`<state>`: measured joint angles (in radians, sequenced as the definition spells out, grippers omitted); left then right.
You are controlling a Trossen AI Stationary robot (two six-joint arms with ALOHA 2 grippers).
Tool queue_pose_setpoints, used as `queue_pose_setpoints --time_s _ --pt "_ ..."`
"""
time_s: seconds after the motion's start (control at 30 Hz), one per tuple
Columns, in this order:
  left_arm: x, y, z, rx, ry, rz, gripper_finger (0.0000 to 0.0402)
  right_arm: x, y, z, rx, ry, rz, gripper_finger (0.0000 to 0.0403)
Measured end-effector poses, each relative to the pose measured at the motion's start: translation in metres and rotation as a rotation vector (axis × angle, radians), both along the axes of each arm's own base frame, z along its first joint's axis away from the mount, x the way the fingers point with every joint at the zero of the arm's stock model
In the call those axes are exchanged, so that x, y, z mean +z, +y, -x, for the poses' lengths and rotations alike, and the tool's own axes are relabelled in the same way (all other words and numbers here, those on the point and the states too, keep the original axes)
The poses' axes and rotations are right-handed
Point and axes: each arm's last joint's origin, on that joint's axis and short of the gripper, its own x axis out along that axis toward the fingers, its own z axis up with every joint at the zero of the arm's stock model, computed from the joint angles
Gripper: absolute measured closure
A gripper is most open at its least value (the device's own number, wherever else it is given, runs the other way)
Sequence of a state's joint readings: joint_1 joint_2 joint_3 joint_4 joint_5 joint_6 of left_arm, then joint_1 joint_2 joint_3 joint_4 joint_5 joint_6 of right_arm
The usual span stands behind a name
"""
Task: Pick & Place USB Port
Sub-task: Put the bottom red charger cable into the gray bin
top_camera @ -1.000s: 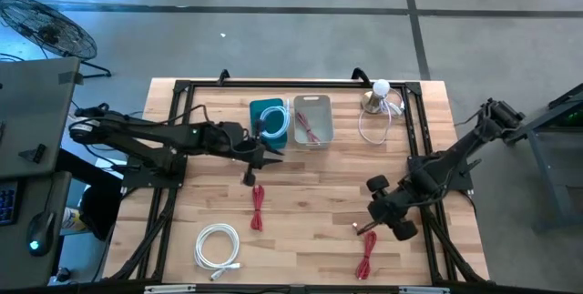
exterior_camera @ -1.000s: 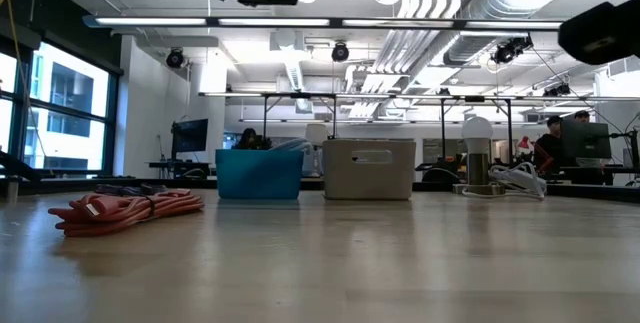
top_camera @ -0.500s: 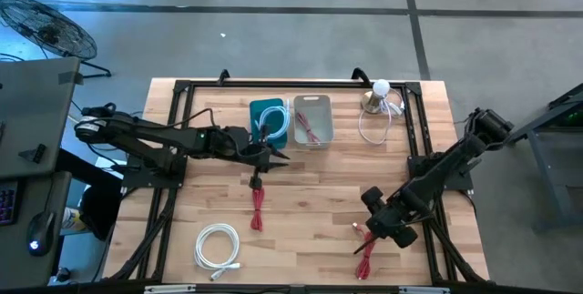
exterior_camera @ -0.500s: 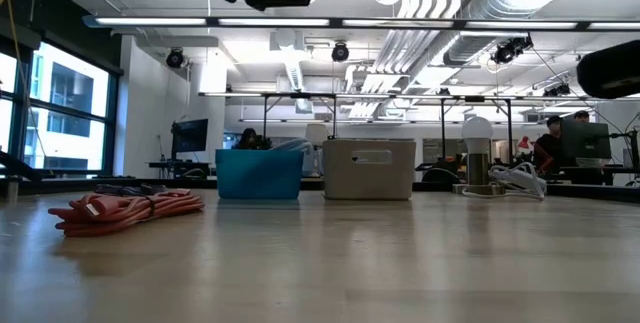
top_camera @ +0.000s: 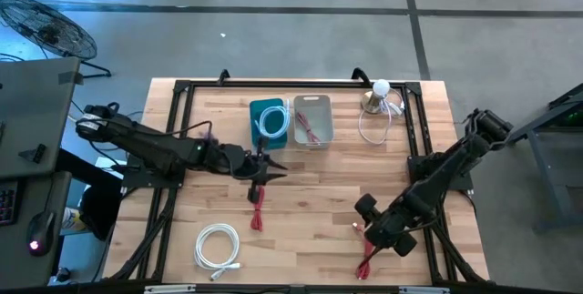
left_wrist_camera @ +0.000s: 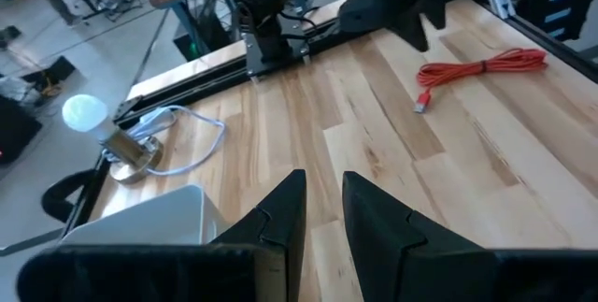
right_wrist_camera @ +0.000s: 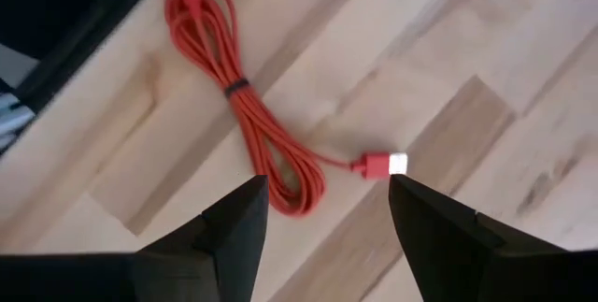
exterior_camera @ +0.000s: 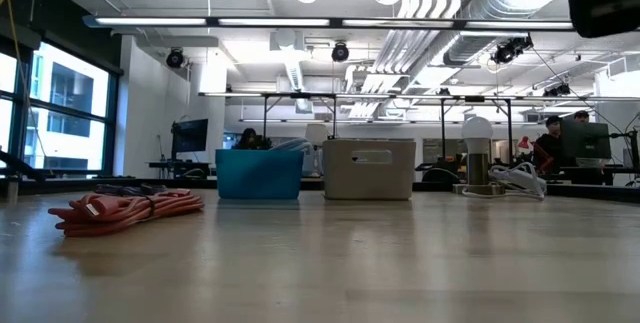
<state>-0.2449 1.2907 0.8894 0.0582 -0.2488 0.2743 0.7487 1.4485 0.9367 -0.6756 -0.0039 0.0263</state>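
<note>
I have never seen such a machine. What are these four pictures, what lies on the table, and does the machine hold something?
It is a robot with two dark arms at a wooden table. One picture looks down from above, one looks level across the tabletop, and two come from cameras on the wrists. The left hand hovers near a blue bin and a grey bin, fingers nearly closed, empty. The right hand, open, hangs over a red cable. Another red cable, a white cable and a small lamp also lie there. Nothing is held.

Lamp with white bulb at table far corner (cord looped beside); floor fan off-table.
</note>
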Motion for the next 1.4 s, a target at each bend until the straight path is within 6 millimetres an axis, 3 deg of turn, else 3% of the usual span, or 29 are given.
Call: queue_pose_setpoints --time_s 0.4,1.07,1.4 --pt "0.0 -0.011 0.003 0.019 -0.009 0.013 0.033 -0.019 0.026 -0.019 0.035 0.106 0.064 0.0187" --pt "0.0 -0.012 0.003 0.021 -0.01 0.052 0.033 -0.021 0.033 -0.023 0.043 0.131 -0.027 0.0187" --pt "0.0 -0.027 0.008 0.009 -0.012 0.036 0.033 -0.034 0.039 -0.027 0.055 0.165 -0.058 0.0187"
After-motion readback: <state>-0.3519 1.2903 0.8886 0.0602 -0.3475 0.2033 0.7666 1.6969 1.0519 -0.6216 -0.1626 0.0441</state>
